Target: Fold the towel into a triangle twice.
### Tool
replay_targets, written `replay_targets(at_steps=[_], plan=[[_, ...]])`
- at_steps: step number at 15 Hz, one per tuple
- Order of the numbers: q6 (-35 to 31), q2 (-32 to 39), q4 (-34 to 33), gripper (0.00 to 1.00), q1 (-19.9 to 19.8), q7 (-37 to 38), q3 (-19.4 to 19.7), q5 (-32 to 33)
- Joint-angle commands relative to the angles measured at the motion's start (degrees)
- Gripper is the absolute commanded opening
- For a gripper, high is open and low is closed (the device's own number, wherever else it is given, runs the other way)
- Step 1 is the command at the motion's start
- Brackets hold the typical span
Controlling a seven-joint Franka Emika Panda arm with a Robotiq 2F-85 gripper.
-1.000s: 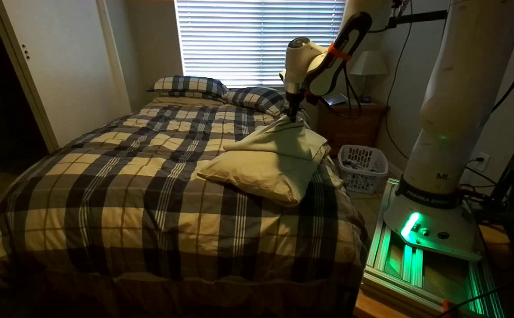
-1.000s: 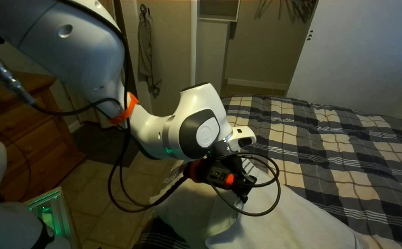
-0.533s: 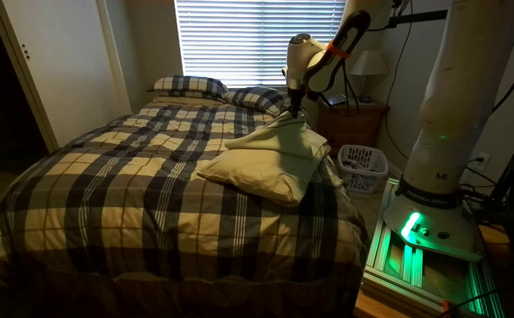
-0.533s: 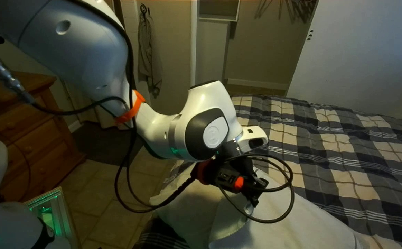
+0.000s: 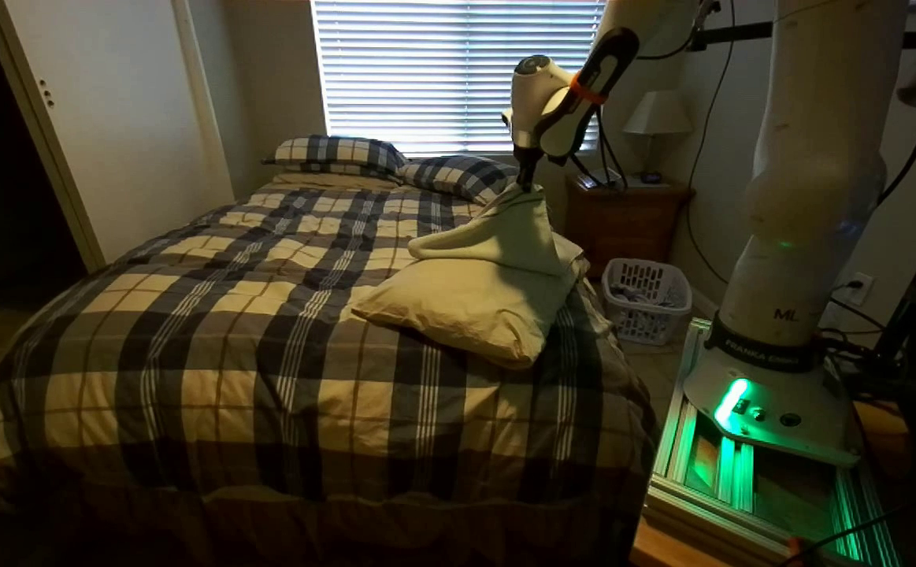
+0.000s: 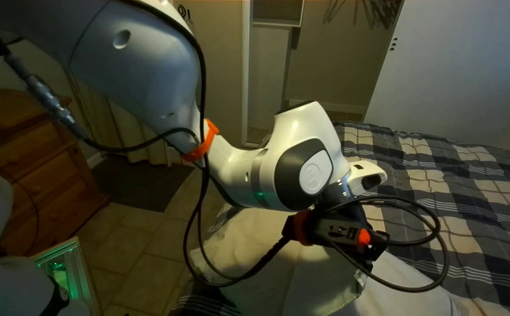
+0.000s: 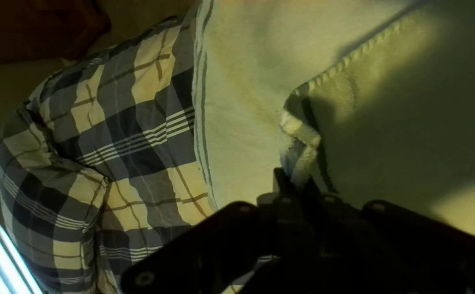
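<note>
The cream towel (image 5: 481,272) lies rumpled near the edge of the plaid-covered bed (image 5: 190,354), a stitched edge raised and pinched in the hand (image 7: 296,180). Plaid pillows (image 5: 339,151) rest near window blinds (image 5: 442,79); alongside stand a white laundry basket (image 5: 650,325) and wooden nightstand (image 5: 623,224) bearing a lamp (image 5: 657,113).

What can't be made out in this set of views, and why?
The towel: its near end is cut off by the bottom edge in an exterior view.
The pinched towel tip: hidden between the dark jaws in the wrist view.
What lies in the white basket: too small in an exterior view, partly behind its wall.
</note>
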State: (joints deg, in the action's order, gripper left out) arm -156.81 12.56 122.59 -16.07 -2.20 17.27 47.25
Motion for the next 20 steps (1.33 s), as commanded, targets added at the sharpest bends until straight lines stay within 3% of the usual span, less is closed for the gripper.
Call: replay_targets(at_steps=[1,12,13,20], plan=[[-1.3,6.1,-7.2,0.01,-1.6,-6.6,0.0,-1.9],[-1.9,18.3,-23.9,0.01,-7.9,-18.8,-1.4,-14.5],[-1.1,15.7,-19.9,0.06,-5.5,-16.5,0.5,-12.5],[-1.2,17.7,-22.5,0.06,-6.2,-17.5,0.1,-13.9]])
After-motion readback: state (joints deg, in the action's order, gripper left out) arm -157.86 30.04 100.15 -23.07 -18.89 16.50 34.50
